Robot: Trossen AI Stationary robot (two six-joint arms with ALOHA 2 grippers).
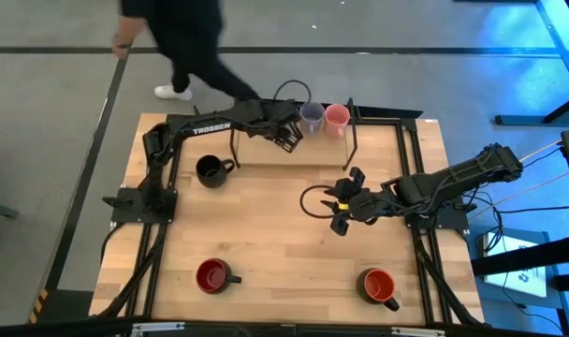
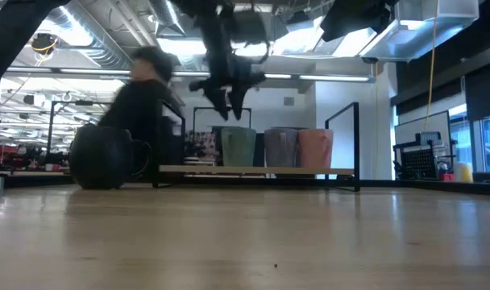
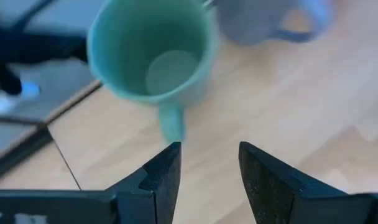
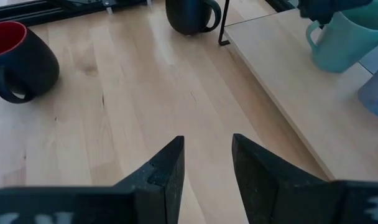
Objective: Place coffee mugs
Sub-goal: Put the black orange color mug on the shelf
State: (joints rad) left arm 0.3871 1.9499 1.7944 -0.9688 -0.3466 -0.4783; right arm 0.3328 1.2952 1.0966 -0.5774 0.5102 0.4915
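Note:
Three mugs stand in a row on a raised wooden shelf at the table's far edge: pale green, lavender and pink. In the low view they show as green, lavender and pink. My left gripper is open and hovers just above the green mug's handle without touching it. The black mug stands on the table left of the shelf. Two red-lined mugs stand near the near edge. My right gripper is open over the table's middle.
The shelf has thin black metal legs and a front edge that rises above the tabletop. A person walks past beyond the far edge. Bare wood lies between the black mug and the two red-lined mugs.

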